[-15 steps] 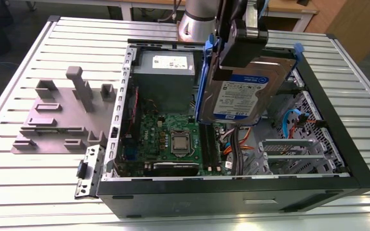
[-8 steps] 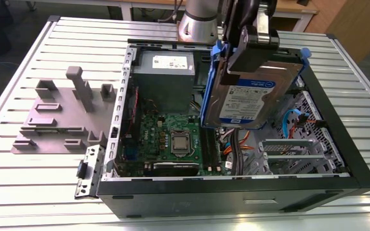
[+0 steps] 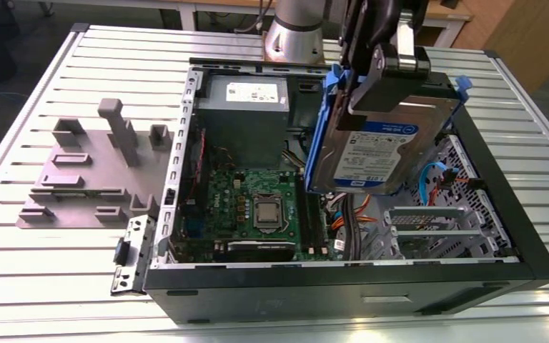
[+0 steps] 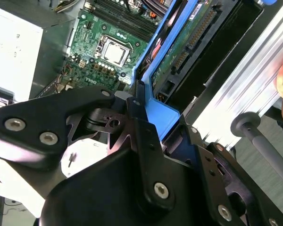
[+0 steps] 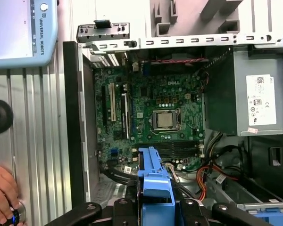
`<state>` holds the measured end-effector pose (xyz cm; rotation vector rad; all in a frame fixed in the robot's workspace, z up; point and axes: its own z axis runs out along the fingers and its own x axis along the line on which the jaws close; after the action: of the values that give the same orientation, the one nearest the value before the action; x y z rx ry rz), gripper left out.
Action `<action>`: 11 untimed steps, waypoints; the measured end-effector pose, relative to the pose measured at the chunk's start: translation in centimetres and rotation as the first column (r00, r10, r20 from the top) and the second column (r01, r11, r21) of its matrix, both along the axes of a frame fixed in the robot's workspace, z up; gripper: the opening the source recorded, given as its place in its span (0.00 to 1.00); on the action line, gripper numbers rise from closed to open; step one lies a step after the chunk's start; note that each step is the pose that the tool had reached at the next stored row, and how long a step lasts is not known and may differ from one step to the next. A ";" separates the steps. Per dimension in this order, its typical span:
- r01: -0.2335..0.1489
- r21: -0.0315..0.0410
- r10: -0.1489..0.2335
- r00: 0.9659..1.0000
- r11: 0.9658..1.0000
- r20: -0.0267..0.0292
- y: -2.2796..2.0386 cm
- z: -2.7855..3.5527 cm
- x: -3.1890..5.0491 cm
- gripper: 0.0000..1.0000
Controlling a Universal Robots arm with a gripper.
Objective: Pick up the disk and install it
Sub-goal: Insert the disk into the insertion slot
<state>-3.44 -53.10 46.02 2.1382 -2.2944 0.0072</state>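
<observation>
Exterior view: gripper (image 3: 382, 89) is clamped on the top edge of the disk (image 3: 379, 150), holding it tilted over the open computer case (image 3: 351, 275), on the exterior view's right side. It is not seated. The disk is silver, with its white-and-blue label (image 3: 370, 164) facing the camera and blue side rails (image 3: 328, 107) on the long edges. Inside the case are a green motherboard (image 3: 255, 207) and, at the far end, a grey metal box (image 3: 244, 125) with a white sticker (image 3: 255, 91). A grey fixture (image 3: 88, 168) sits on the slatted table (image 3: 26, 271) to the exterior view's left.

Second wrist view: gripper pinches a blue rail. The green motherboard and its slots show beyond it.

First wrist view: a blue rail sits in the gripper, above the motherboard edge. A person's hand (image 5: 2, 193) rests on the table outside the case wall.
</observation>
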 end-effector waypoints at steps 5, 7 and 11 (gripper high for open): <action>0.000 -0.006 0.000 1.000 1.000 0.000 -0.51 -0.03 0.08 0.36; 0.000 -0.009 0.000 1.000 1.000 0.000 -0.68 -0.05 0.13 0.36; 0.000 -0.016 0.000 1.000 1.000 0.000 -0.80 -0.06 0.50 0.36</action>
<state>-2.94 -53.90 45.96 2.1309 -2.2866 0.0250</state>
